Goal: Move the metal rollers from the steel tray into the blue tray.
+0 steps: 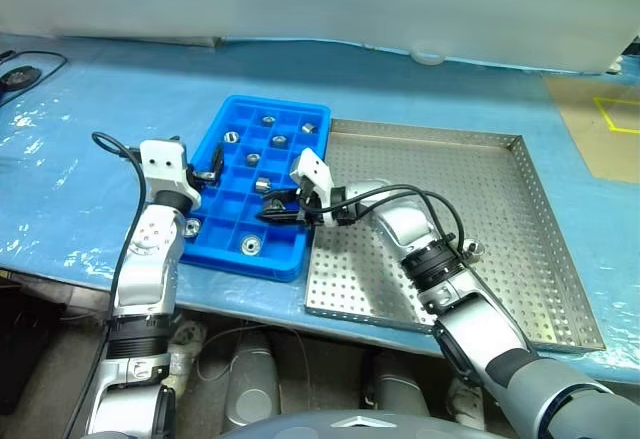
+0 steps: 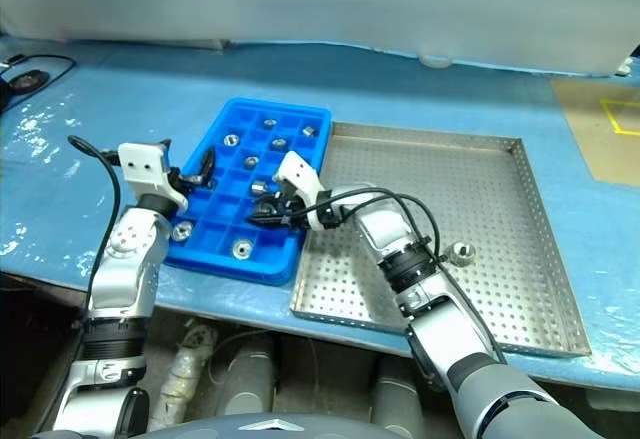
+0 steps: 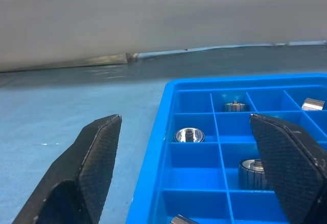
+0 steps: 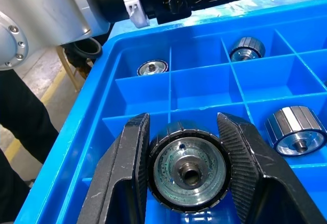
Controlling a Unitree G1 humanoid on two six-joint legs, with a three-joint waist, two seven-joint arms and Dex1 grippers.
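The blue tray (image 1: 236, 109) lies left of the steel tray (image 1: 480, 199), and the two touch. Several metal rollers (image 1: 279, 141) sit in the blue tray's compartments. My right gripper (image 1: 268, 209) reaches leftwards over the blue tray's near half, shut on one metal roller (image 4: 188, 170) that hangs just above a compartment. One more roller (image 2: 461, 253) lies in the steel tray beside my right forearm. At the blue tray's left rim my left gripper (image 1: 207, 172) stands open with nothing between its fingers (image 3: 97, 152).
Both trays rest on a table under blue sheeting (image 1: 90, 159). Its front edge runs just below the trays. A black cable (image 1: 25, 67) lies at the far left. Brown board with yellow tape (image 1: 610, 119) is at the far right.
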